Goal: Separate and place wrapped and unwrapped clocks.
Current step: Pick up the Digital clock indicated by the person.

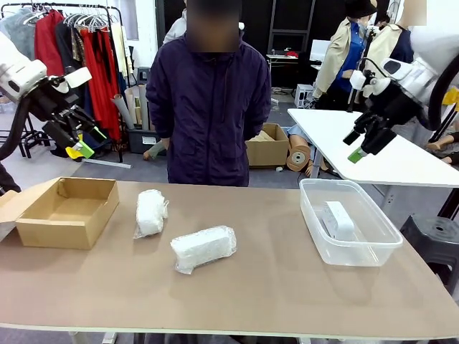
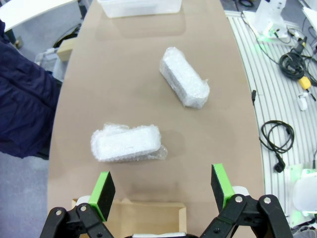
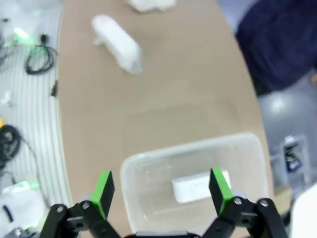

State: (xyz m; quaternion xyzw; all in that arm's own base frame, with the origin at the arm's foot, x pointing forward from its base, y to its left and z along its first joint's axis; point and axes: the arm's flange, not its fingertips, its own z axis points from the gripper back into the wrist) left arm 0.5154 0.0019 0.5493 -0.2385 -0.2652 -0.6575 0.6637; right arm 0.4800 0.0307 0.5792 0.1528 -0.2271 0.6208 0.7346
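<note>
Clocks: two wrapped clocks lie on the table (image 1: pixel 287 287); you see the far bundle (image 1: pixel 150 213) nearer the box (image 1: pixel 66 212) and the near bundle (image 1: pixel 204 249) towards the middle, apart from each other.
Bare clock: the bare clock (image 1: pixel 339 219) already sits inside the tub (image 1: pixel 349 221) on your right, so that half looks sorted.
Left gripper: your left gripper (image 1: pixel 77 136) hangs above the box end of the table, jaws wide, nothing between the pads (image 2: pixel 104 191).
Right gripper: your right gripper (image 1: pixel 366 140) hovers high over the tub, jaws wide too and empty.
Step in hand: judging by the layout, the bundles belong in the box, and your left arm is the nearer one.
Approach: start with the far bundle, since it lies closest to the box; come straight down over its middle.
Grip: turn the wrist so the jaws span the short side, not the length.
Caution: bubble wrap is soft and slick, so close gently but fully and lift slowly; loose film at the ends may snag.
Person: someone stands at the far edge, so keep your swing low and short.
</note>
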